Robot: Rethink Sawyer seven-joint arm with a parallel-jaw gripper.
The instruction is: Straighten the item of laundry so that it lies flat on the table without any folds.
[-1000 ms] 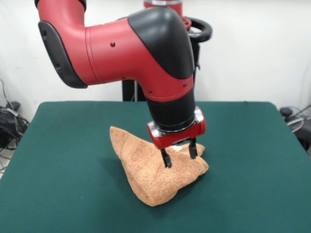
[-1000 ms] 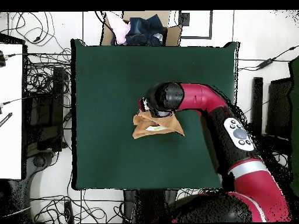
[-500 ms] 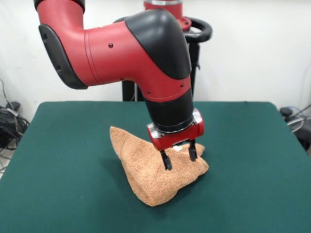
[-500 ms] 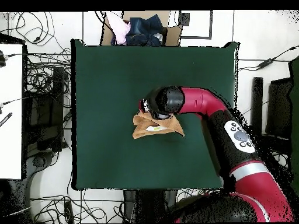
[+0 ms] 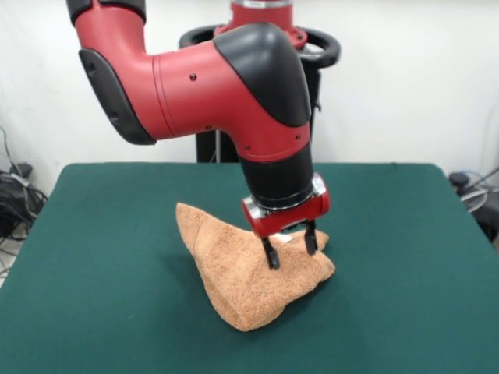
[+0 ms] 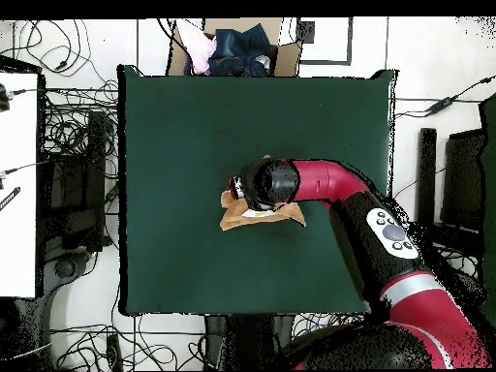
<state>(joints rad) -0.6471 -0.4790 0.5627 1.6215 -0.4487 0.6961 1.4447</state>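
The orange-tan towel (image 5: 242,276) lies crumpled in a folded heap near the middle of the dark green table (image 5: 93,257). A small white tag peeks out at its top, right under the wrist. My gripper (image 5: 291,250) hangs straight down over the heap's right part, open, with both black fingertips (image 5: 270,256) a few centimetres above the cloth. It holds nothing. In the overhead view the arm's wrist covers most of the towel (image 6: 254,219); only a tan strip shows below it, and the gripper is hidden there.
A cardboard box with clothes (image 6: 231,48) stands past the table's edge across from the robot. Cables lie on the floor at both sides. The robot's pedestal (image 5: 265,23) stands behind the table.
The arm's upper links have swung slightly to the right in the front view. The gripper has stayed almost in place over the towel. The towel has not moved.
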